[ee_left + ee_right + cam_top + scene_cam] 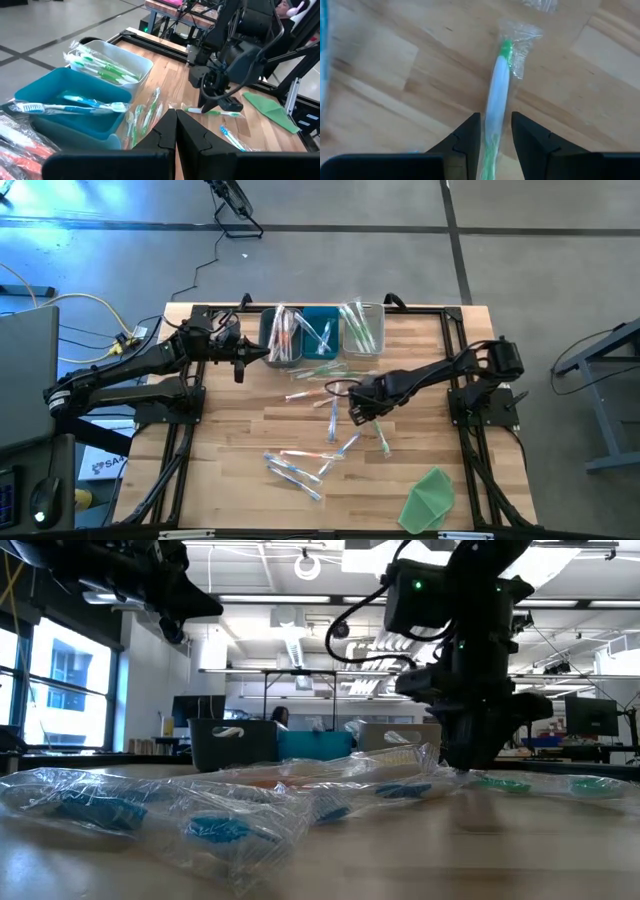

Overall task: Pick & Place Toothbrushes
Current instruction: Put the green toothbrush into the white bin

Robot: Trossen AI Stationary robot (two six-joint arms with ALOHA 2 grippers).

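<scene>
My right gripper [496, 137] points down at the table's middle, open. Its two fingers stand on either side of a green-and-white toothbrush [498, 90] that lies flat on the wood in a clear wrapper. The left wrist view shows the same toothbrush [220, 113] under my right gripper [212, 102]. More wrapped toothbrushes [300, 465] lie loose on the table. My left gripper [175, 131] is shut on nothing and hovers near the three bins at the far edge. My right gripper comes from above with one finger [468, 136] on each side of the toothbrush's white handle [496, 107], lying across it. I cannot tell whether the fingers touch the handle. The toothbrush lies flat on the table.
At the far edge stand a grey bin [283, 335] with pink and orange toothbrushes, a teal bin [60, 90] with blue ones and a clear bin [125, 62] with green ones. A green cloth [430, 498] lies at the near right corner.
</scene>
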